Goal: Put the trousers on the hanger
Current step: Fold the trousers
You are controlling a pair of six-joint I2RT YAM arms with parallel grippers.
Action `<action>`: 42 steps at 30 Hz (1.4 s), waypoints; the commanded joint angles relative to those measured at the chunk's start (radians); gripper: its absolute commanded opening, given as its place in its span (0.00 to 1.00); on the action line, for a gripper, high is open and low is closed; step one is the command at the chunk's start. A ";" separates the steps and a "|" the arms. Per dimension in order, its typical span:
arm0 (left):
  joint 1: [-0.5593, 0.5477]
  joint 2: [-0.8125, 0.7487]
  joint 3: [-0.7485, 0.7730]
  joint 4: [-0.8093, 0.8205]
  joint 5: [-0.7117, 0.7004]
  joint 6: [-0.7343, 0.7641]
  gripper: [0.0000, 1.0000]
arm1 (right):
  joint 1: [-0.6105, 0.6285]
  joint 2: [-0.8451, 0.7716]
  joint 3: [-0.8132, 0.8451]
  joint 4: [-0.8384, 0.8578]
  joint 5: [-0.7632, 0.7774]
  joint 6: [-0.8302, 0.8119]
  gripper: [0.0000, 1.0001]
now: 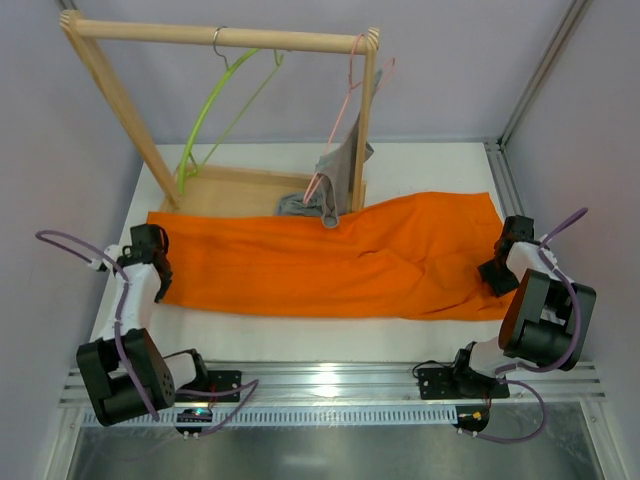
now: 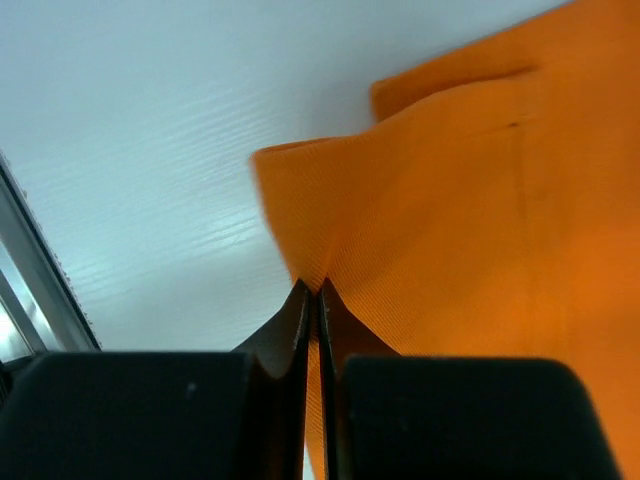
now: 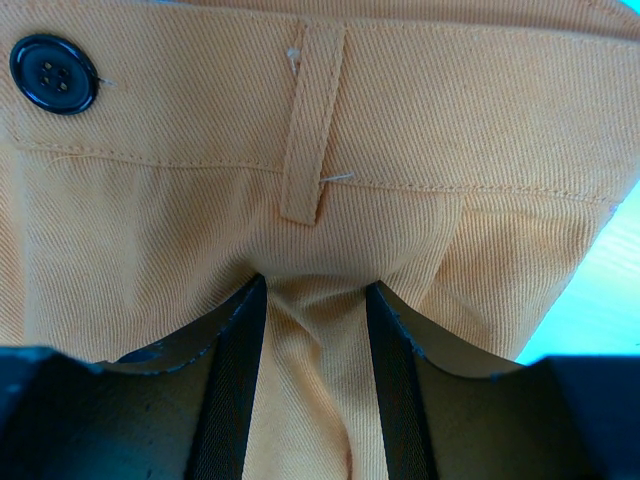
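The orange trousers (image 1: 330, 260) lie flat across the table, legs to the left and waistband to the right. My left gripper (image 1: 157, 268) sits at the left leg end. In the left wrist view it (image 2: 312, 290) is shut on a pinched edge of the trousers (image 2: 470, 220). My right gripper (image 1: 497, 270) is at the waistband. In the right wrist view its jaws (image 3: 315, 285) are closed on a thick bunched fold of the trousers (image 3: 400, 120), just below a belt loop (image 3: 312, 120) and right of a dark button (image 3: 54, 73). The lime-green hanger (image 1: 215, 100) hangs at the left of the rail.
A wooden rack (image 1: 220, 36) stands at the back on a wooden base (image 1: 235, 190). A pink hanger (image 1: 345, 100) with a grey garment (image 1: 335, 175) hangs at its right end, the garment touching the trousers' far edge. A metal rail (image 1: 330, 385) runs along the near edge.
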 commanded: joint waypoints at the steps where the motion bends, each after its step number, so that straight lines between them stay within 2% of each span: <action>1: 0.001 -0.075 0.143 -0.056 -0.128 0.091 0.00 | 0.000 -0.029 0.010 0.029 0.043 0.021 0.48; 9: -0.008 -0.108 0.189 -0.100 -0.116 0.124 0.00 | -0.001 -0.029 0.014 0.021 0.048 0.013 0.47; 13: -0.017 -0.039 0.232 -0.106 -0.120 0.131 0.00 | 0.000 -0.026 0.017 0.030 0.054 0.015 0.47; 19: -0.062 0.036 0.362 -0.223 -0.227 0.128 0.00 | -0.001 0.014 0.030 0.038 0.046 0.027 0.47; 23: -0.063 0.033 0.323 -0.137 -0.214 0.154 0.00 | -0.001 0.032 0.033 0.050 0.037 0.027 0.47; 27: -0.062 0.151 0.341 -0.094 -0.137 0.134 0.00 | -0.001 0.044 0.048 0.056 0.031 0.021 0.47; 28: -0.063 0.226 0.353 -0.090 -0.128 0.136 0.00 | -0.001 0.047 0.054 0.052 0.031 0.018 0.47; 36: -0.063 0.483 0.523 -0.050 -0.079 0.190 0.00 | 0.000 0.020 0.072 0.027 0.049 0.012 0.48; 39: -0.062 0.533 0.543 -0.050 -0.050 0.168 0.01 | -0.001 0.000 0.092 -0.022 0.040 0.028 0.55; 42: -0.062 0.544 0.516 -0.024 -0.031 0.147 0.09 | 0.000 -0.035 0.121 -0.102 0.054 0.045 0.60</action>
